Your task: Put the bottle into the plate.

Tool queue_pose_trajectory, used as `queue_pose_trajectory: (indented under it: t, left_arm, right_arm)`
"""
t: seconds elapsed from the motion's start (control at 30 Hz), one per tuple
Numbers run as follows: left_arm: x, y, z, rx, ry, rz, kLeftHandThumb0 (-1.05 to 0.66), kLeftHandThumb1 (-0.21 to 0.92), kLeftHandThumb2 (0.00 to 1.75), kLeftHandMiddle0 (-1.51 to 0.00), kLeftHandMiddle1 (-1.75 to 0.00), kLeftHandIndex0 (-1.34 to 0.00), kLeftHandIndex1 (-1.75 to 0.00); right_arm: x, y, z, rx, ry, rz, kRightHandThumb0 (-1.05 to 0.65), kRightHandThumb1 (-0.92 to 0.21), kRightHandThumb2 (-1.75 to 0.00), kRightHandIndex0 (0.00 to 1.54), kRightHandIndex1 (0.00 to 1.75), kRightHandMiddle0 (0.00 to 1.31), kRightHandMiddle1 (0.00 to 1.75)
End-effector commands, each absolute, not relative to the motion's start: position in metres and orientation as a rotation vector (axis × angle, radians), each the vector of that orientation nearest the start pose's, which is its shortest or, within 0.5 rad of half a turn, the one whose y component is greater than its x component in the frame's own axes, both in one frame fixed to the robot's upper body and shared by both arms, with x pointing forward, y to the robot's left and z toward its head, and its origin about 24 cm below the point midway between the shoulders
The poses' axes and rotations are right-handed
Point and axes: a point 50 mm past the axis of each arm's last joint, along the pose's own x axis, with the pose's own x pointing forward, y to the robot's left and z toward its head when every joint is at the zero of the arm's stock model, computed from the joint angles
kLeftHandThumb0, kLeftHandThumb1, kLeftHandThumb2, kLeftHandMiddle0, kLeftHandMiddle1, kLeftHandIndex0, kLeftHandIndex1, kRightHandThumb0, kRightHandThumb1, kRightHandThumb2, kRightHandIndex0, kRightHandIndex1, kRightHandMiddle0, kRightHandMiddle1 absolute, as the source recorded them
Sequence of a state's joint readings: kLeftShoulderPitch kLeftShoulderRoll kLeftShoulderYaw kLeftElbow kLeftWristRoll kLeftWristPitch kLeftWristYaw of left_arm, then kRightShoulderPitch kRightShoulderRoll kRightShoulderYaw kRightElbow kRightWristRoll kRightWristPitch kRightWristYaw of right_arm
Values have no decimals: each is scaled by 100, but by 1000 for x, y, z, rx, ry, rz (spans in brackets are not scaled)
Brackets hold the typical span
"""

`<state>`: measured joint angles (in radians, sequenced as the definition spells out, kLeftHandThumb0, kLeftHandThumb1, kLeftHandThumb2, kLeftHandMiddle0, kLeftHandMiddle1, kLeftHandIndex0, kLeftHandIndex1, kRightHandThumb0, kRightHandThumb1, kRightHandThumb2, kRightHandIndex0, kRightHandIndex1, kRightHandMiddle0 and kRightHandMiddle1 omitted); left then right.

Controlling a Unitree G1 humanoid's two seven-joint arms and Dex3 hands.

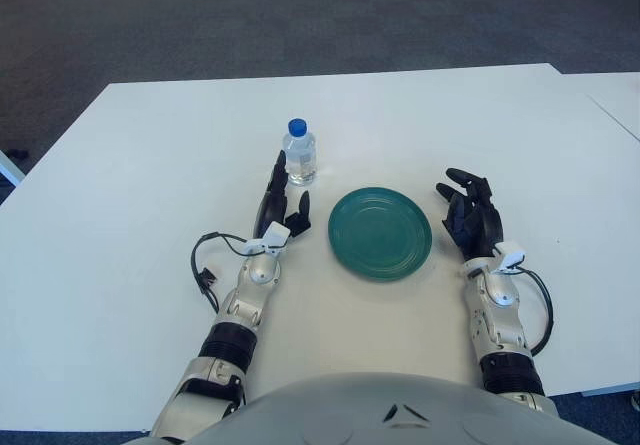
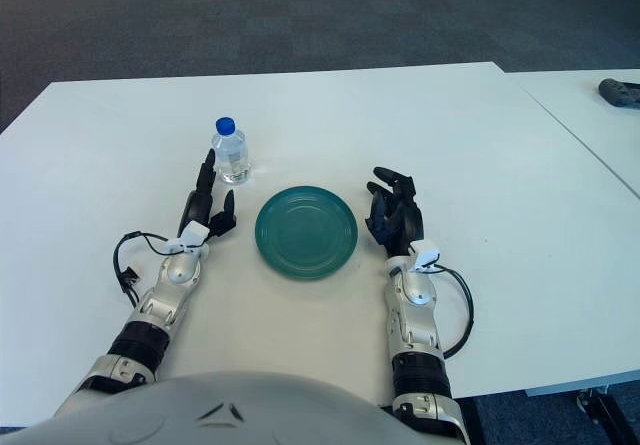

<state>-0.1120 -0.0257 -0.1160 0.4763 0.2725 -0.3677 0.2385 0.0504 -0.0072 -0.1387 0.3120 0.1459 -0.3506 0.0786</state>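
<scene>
A small clear bottle (image 1: 299, 153) with a blue cap stands upright on the white table (image 1: 140, 185), just behind and left of a round green plate (image 1: 380, 233). My left hand (image 1: 279, 202) is a little in front of the bottle and left of the plate, fingers stretched out toward the bottle and holding nothing. No visible gap separates its fingertips from the bottle. My right hand (image 1: 470, 215) shows to the right of the plate, fingers loosely spread and empty. The plate has nothing on it.
A second white table (image 2: 590, 115) adjoins on the right, with a dark object (image 2: 620, 91) on it at the frame edge. Dark carpet lies beyond the far table edge. A black cable (image 1: 207, 265) loops beside my left wrist.
</scene>
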Motion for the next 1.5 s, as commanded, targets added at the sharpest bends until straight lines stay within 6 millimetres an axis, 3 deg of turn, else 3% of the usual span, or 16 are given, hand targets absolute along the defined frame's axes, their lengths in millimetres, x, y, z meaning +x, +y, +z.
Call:
queue_pose_trajectory:
  t: [0.0,0.37,0.53,0.67,1.47]
  left_arm:
    - [258,108,-13,217,22,-10,-105,92,80,0,0,0,0]
    - [264,98,-6,67,9,86,-105,92,72,0,0,0,0]
    - [280,107,-6,11,52,117,-105,92,71,0,0,0,0]
    - [290,99,4,-36,32,138,-105,92,70,0,0,0,0]
    - [310,84,19,-25,98,111,-105,92,48,0,0,0,0]
  right_arm:
    - [214,-193,-34,150,143,-152,-66,-92,-70,51,88,4,108]
    - [215,-201,-36,164,138,-143,-67,-92,-68,51,89,5,110]
    - [215,-204,-36,164,129,-129,-66,-92,-67,51,90,5,111]
    - [214,-207,-37,156,128,-120,-66,-92,-68,52,91,7,112]
    - [212,-219,-40,146,121,-104,-70,-92,-67,54,93,9,114]
